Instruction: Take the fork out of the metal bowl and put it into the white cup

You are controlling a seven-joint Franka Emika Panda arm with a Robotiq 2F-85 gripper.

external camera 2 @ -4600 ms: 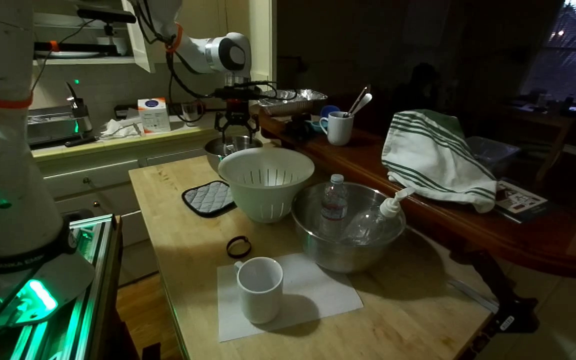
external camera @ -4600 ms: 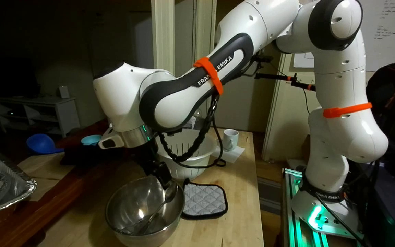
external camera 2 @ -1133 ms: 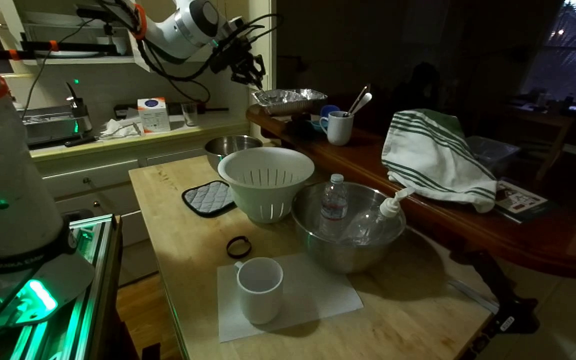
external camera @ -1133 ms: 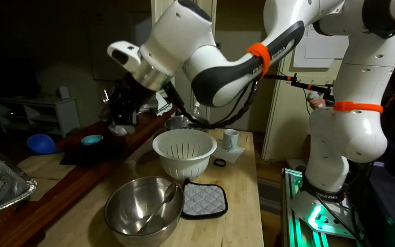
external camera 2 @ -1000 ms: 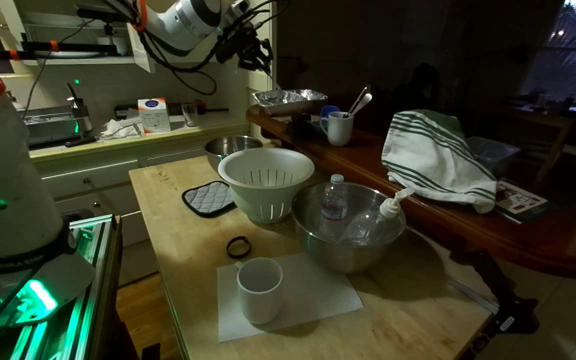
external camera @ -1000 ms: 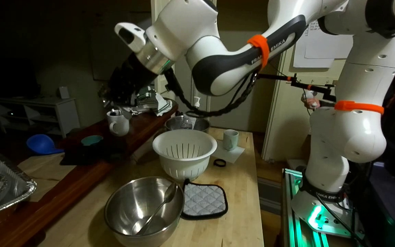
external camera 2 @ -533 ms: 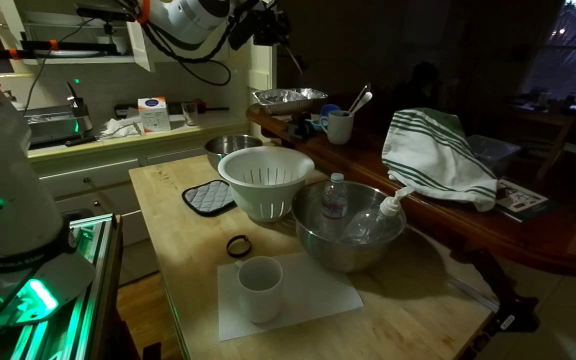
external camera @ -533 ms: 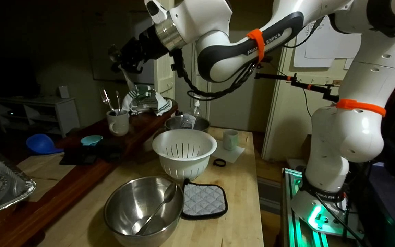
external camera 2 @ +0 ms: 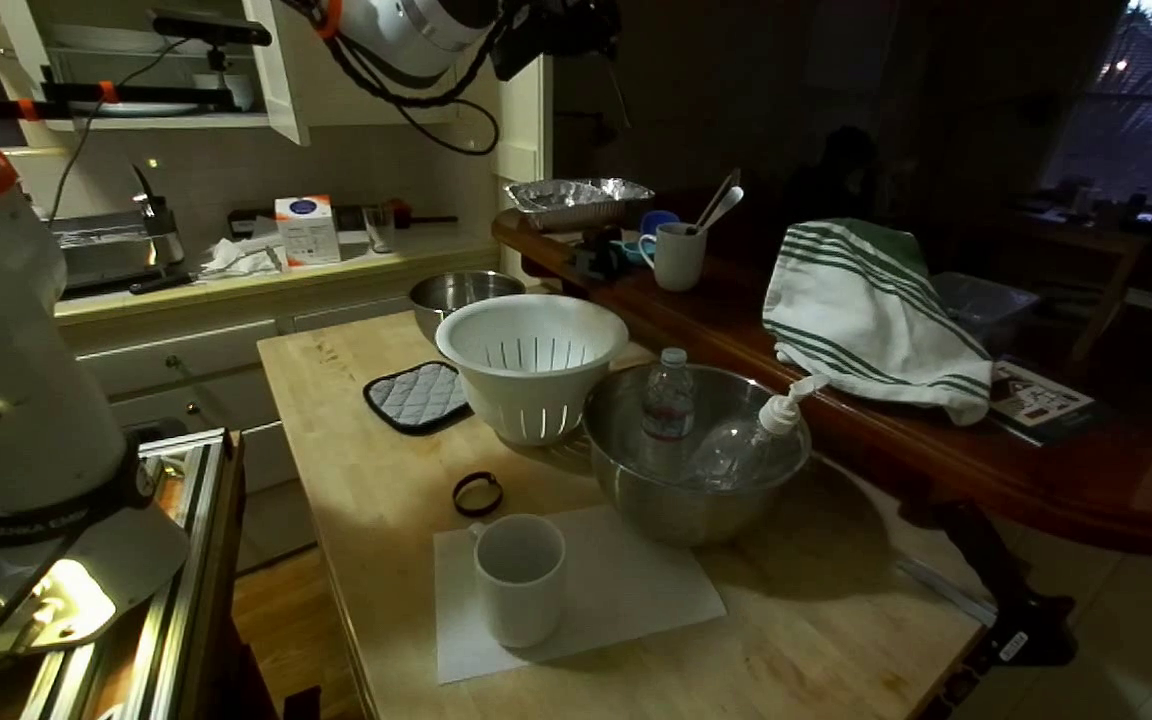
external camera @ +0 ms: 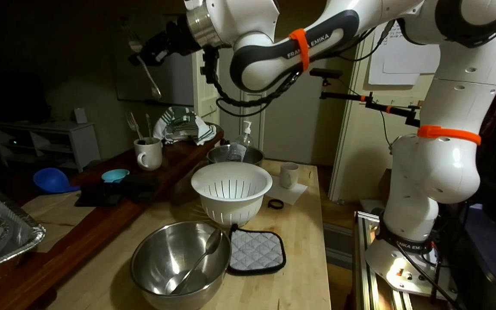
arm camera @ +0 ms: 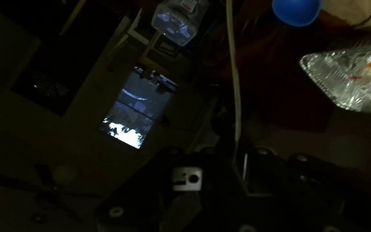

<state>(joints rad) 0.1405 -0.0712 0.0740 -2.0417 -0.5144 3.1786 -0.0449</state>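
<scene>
High above the wooden ledge my gripper [external camera: 139, 57] is shut on the fork [external camera: 147, 73]. The fork slants, tines up and handle end down, well clear of everything below. In the wrist view its pale handle [arm camera: 234, 69] runs upward out of the dark fingers. Lower down, on the ledge, stands the white cup [external camera: 150, 157] with thin utensils in it, a fork among them; the cup [external camera 2: 678, 262] also shows in an exterior view. The metal bowl [external camera: 155, 258] sits on the light table with a spoon [external camera: 198, 260] leaning inside, far below the gripper.
Behind the bowl is a white colander [external camera: 230, 206], with a grey pot holder [external camera: 257, 252] beside it. On the ledge lie a foil tray [external camera: 32, 241], a blue ladle [external camera: 52, 181] and a striped towel [external camera 2: 866, 320]. A larger steel bowl [external camera 2: 686, 515] holds bottles; a white mug [external camera 2: 521, 600] stands on paper.
The gripper has lifted the fork out of the metal bowl and carried it up and over the ledge. In the last half second it has moved further outward. The base light turned from green to white.
</scene>
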